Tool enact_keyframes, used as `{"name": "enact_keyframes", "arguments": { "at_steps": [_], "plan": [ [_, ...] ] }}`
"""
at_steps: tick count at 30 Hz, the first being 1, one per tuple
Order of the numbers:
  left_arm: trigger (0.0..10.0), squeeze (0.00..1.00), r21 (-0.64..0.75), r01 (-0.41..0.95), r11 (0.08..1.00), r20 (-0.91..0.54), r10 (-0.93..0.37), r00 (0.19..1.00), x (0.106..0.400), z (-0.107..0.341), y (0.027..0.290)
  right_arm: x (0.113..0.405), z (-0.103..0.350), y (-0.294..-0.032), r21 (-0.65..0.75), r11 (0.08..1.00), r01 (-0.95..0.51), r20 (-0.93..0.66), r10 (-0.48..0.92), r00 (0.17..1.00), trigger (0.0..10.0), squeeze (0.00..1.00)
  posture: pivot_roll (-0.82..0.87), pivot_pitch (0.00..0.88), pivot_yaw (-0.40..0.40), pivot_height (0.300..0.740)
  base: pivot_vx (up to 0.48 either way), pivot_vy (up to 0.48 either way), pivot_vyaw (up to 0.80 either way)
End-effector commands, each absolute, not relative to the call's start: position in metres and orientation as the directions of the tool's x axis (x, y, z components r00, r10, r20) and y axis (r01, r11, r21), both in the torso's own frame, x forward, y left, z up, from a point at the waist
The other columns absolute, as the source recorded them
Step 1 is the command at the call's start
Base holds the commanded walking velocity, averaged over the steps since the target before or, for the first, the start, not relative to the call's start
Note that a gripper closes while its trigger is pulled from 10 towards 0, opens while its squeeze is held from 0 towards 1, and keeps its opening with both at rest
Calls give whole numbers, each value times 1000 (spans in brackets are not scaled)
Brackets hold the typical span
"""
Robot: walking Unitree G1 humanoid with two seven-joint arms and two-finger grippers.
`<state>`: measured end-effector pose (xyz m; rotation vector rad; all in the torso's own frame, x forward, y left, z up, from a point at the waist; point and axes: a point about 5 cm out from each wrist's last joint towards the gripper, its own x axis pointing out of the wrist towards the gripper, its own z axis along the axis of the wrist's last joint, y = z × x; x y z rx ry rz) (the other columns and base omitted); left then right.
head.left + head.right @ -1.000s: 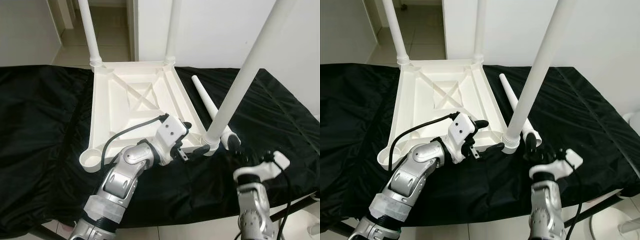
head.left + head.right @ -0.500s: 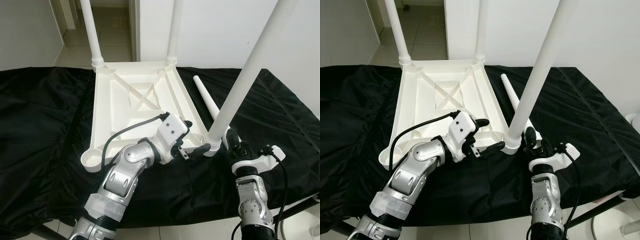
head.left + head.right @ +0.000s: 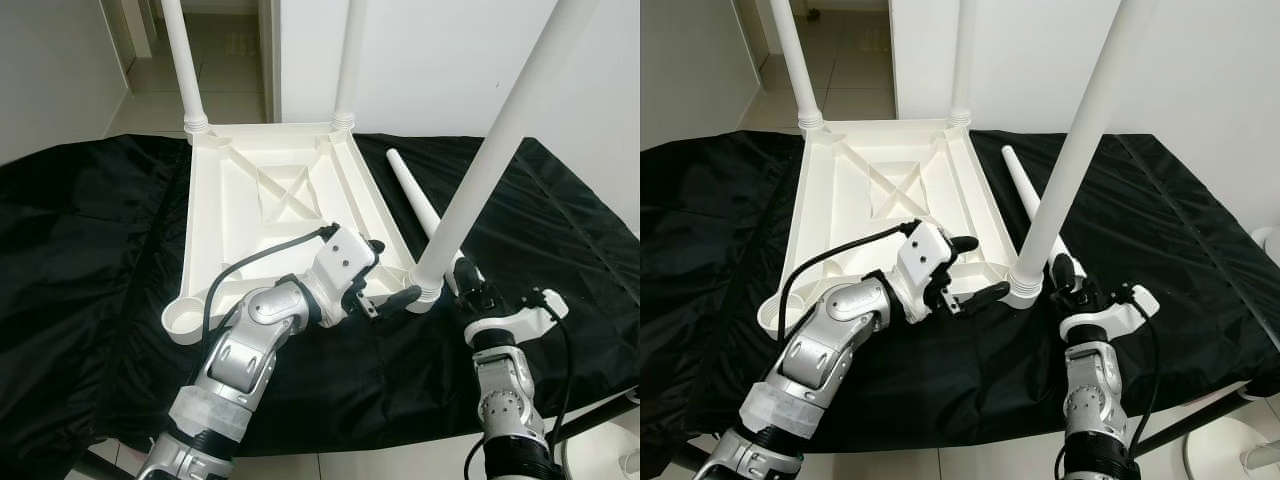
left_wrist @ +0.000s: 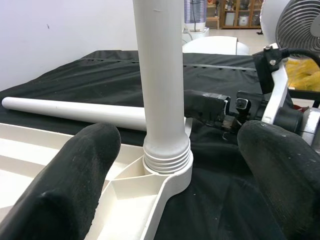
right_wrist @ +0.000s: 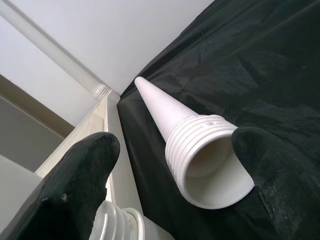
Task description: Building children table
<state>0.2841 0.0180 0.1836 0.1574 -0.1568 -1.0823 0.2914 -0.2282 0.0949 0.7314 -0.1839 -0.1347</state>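
Observation:
The white children's table top [image 3: 215, 230] lies upside down on a black cloth. Three white legs stand screwed into its corners; the near-left socket [image 3: 183, 320] is empty. My left gripper [image 3: 388, 275] is open, one finger on each side of the base of the near-right leg [image 3: 480, 170], not touching it in the left wrist view [image 4: 161, 75]. A loose fourth leg [image 3: 412, 195] lies on the cloth to the right. My right gripper [image 3: 470, 290] is open at the leg's threaded end [image 5: 200, 145], its fingers [image 5: 75, 185] flanking it.
The black cloth [image 3: 90, 250] covers the whole work surface and hangs over its front edge. A white wall and a doorway to a tiled floor [image 3: 230, 70] lie behind. A white fan base [image 3: 1240, 450] stands on the floor at the right.
My right arm has pushed forward, bringing its open gripper up around the threaded end of the loose leg. The left gripper has stayed at the near-right leg.

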Motion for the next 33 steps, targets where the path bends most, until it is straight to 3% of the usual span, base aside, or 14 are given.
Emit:
{"name": "enact_keyframes", "arguments": {
  "at_steps": [1,14,28,33],
  "plan": [
    [10000,0,206,826,525,60,-849,525,288,184,19,292,94,-228,683,728,54,121,-185,975,10000,0,-35,0,-22,740,0,0,0],
    [10000,0,206,823,529,61,-847,529,288,184,19,298,84,-220,702,712,29,92,-131,987,10000,0,-34,0,-25,740,0,0,0],
    [10000,0,208,820,533,68,-844,532,290,185,18,323,97,-222,697,717,-5,60,-51,997,10000,0,-30,0,-35,740,0,0,0],
    [10000,0,211,816,539,74,-841,536,291,186,17,336,104,-220,644,764,-32,34,13,999,10000,0,-26,0,-40,740,0,0,0]
  ]
}}
